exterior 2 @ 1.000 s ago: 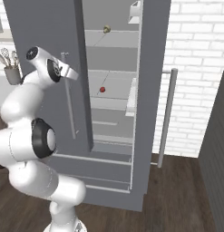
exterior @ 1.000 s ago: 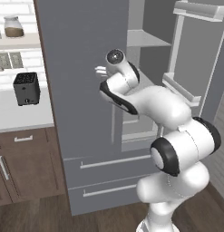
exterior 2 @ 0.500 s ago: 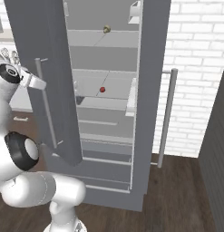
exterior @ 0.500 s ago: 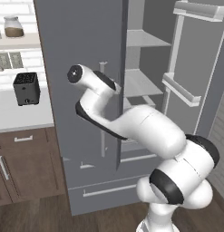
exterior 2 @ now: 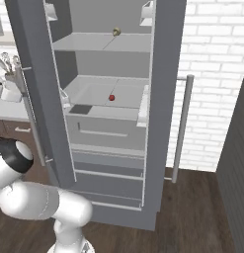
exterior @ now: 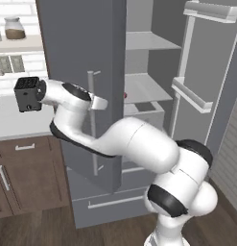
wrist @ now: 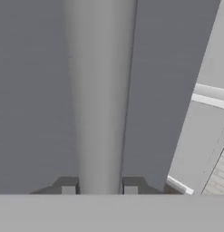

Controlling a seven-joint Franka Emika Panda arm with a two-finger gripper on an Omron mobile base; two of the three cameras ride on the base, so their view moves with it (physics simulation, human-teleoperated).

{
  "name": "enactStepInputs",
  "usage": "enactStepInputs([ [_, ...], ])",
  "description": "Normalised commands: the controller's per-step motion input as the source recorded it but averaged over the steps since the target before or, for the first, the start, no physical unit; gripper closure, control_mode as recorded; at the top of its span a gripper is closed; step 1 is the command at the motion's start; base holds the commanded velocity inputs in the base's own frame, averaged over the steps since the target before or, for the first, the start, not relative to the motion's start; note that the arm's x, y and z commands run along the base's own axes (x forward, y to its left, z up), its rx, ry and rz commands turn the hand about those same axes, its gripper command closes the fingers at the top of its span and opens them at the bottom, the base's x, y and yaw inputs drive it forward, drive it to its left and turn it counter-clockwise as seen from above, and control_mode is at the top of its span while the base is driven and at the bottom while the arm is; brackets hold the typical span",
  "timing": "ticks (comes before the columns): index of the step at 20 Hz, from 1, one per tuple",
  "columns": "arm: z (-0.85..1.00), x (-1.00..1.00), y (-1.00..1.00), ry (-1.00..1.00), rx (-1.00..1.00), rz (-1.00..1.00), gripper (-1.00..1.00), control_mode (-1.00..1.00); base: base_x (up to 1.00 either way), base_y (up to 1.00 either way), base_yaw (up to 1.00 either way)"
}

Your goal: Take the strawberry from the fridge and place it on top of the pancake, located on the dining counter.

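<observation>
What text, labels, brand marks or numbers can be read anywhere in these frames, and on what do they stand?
None: no readable word, number or sign in any view.
The fridge doors and shelves are plain grey, with no brand mark.
The jar on the wall shelf bears no legible label.
The gripper, shut on the fridge door handle, carries no marking.

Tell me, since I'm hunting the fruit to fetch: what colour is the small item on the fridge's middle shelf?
Red; the strawberry shows best in the right base view.
</observation>
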Motion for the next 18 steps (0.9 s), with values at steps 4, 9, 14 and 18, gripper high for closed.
enactStepInputs([
  [4, -0.4, -0.56, 0.33, -0.07, 0.0, -0.04, -1.0, -1.0, 0.0, 0.0, 0.0],
  [9, -0.19, -0.72, -0.01, -0.09, 0.04, -0.02, -1.0, -1.0, 0.0, 0.0, 0.0],
  [14, 0.04, -1.0, -0.61, -0.07, 0.33, 0.02, -1.0, -1.0, 0.0, 0.0, 0.0],
  [18, 0.0, -0.99, -1.0, 0.0, 0.77, 0.2, -1.0, -1.0, 0.0, 0.0, 0.0],
])
